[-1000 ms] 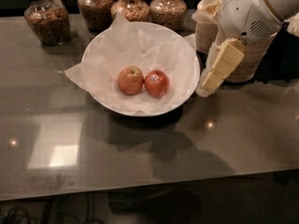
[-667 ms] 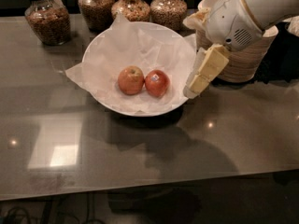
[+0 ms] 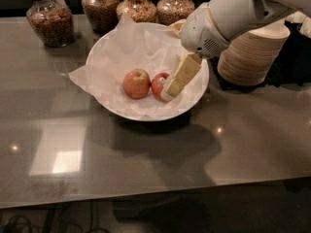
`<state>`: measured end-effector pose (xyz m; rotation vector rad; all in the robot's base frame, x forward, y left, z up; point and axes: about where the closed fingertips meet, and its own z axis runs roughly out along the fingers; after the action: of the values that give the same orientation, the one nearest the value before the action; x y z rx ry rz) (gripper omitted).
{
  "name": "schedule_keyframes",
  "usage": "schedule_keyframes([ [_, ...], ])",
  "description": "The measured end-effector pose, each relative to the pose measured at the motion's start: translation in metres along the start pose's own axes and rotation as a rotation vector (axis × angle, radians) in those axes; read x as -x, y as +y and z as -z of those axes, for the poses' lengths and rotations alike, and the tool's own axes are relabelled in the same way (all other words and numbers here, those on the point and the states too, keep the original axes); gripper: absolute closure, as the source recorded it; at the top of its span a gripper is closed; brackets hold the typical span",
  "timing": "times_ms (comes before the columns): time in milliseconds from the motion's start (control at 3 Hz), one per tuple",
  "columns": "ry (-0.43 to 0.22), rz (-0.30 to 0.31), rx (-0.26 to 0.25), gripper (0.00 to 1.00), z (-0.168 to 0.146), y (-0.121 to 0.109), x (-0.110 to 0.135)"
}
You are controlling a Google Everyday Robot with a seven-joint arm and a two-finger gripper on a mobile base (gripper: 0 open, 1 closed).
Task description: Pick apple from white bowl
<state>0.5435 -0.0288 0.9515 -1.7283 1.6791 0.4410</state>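
The pincer hangs tip-down above the white bowl. Its tip is at the camera-right edge of the smaller red apple with the blue sticker, and it is open, but I cannot tell whether it touches that fruit. The apple, larger and paler, lies on the crumpled paper just past the red one on the pincer's camera-left side, apart from the pincer. Beyond the pincer four jars stand on the counter, and a stack of tan paper bowls stands to its camera-right.
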Motion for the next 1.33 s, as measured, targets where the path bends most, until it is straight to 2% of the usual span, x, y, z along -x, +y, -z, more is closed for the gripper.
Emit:
schedule_keyframes([
  [333, -0.006, 0.002, 0.031, 0.0, -0.024, -0.008, -0.001],
  [667, 0.0, 0.008, 0.05, 0.17, -0.042, -0.013, -0.005],
  [1333, 0.002, 0.036, 0.058, 0.23, -0.061, -0.017, -0.005],
])
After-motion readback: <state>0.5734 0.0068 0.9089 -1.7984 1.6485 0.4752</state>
